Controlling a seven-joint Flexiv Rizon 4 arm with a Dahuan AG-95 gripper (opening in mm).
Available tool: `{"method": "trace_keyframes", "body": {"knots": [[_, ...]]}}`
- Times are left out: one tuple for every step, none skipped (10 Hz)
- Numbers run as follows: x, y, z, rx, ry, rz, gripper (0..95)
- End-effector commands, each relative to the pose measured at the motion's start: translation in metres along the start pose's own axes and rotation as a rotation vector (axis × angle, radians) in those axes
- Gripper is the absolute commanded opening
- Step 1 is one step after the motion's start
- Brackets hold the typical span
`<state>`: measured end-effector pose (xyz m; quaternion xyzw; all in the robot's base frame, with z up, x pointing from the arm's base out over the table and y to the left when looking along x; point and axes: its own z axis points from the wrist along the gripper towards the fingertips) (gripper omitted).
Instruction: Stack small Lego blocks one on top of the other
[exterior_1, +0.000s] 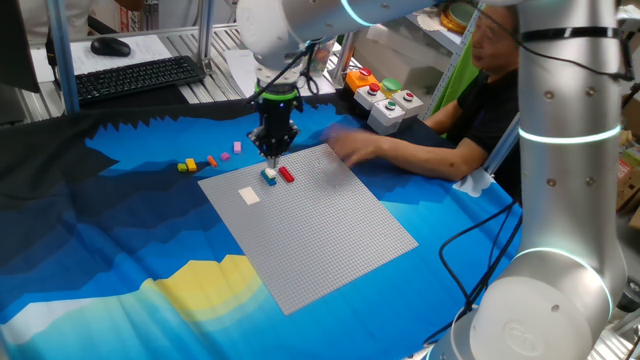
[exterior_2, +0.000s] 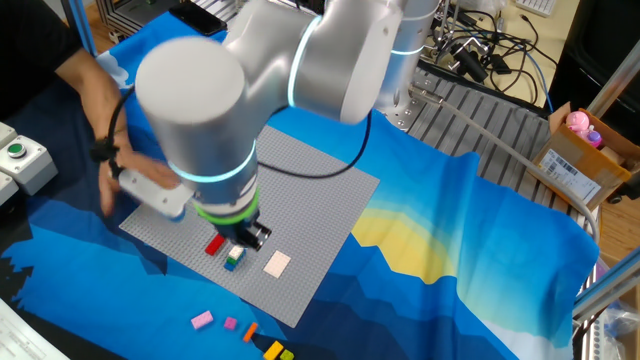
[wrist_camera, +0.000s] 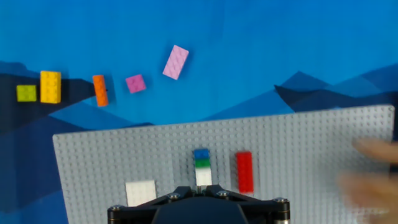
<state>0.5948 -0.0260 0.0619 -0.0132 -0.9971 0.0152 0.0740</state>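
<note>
Above the grey baseplate (wrist_camera: 298, 149), the pincer (exterior_1: 272, 152) hangs fully closed, holding nothing, over the blue-green-white Lego stack (wrist_camera: 202, 167) beside the red brick (wrist_camera: 244, 172).

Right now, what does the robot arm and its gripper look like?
The arm is made of thick, rounded silver-grey segments with glowing cyan-white light rings at the joints. A green band circles the wrist above a black collar. The gripper is small and black and tapers downward. A black cable runs from the wrist across the baseplate.
</note>
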Motion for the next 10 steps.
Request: {"method": "trace_keyframes", "body": {"knots": [[0.005,-0.004,-0.012,-0.001,0.009,0.001,0.0],[0.007,-0.005,-0.016,0.000,0.013,0.001,0.0],[0.010,-0.008,-0.020,-0.001,0.021,0.005,0.0],[0.013,-0.010,-0.024,0.000,0.026,0.019,0.0],[0.014,-0.011,-0.026,0.005,0.027,0.028,0.0],[0.016,-0.013,-0.029,0.013,0.026,0.033,0.0],[0.018,-0.014,-0.032,0.016,0.032,0.040,0.0],[0.019,-0.015,-0.033,0.027,0.054,0.050,0.0],[0.019,-0.015,-0.033,0.027,0.073,0.056,0.0],[0.019,-0.015,-0.033,0.026,0.083,0.058,0.0]]}}
